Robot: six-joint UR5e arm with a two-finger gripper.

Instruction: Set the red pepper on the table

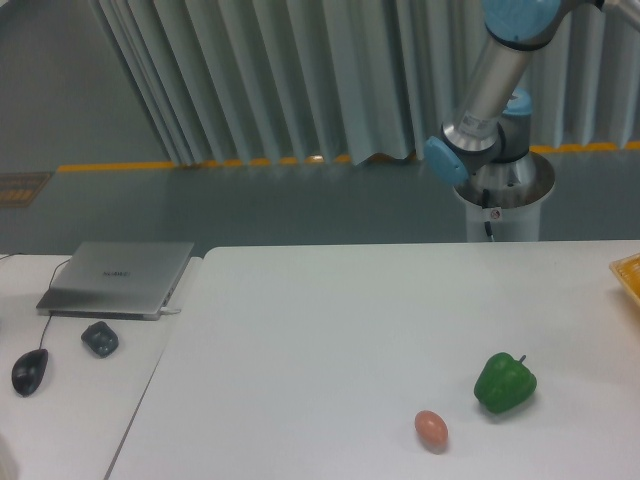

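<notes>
The red pepper is out of view. The white table (330, 330) fills the lower right of the camera view. Behind its far edge rises the arm (490, 90), with only its base, a blue-capped joint and a silver link showing. The gripper is outside the frame, past the right edge.
A green pepper (505, 382) and a small brownish-orange egg (431, 429) lie near the table's front right. A yellow edge (628, 275) shows at the far right. The adjoining desk on the left holds a closed laptop (118, 278), a mouse (29, 371) and a small dark object (100, 338).
</notes>
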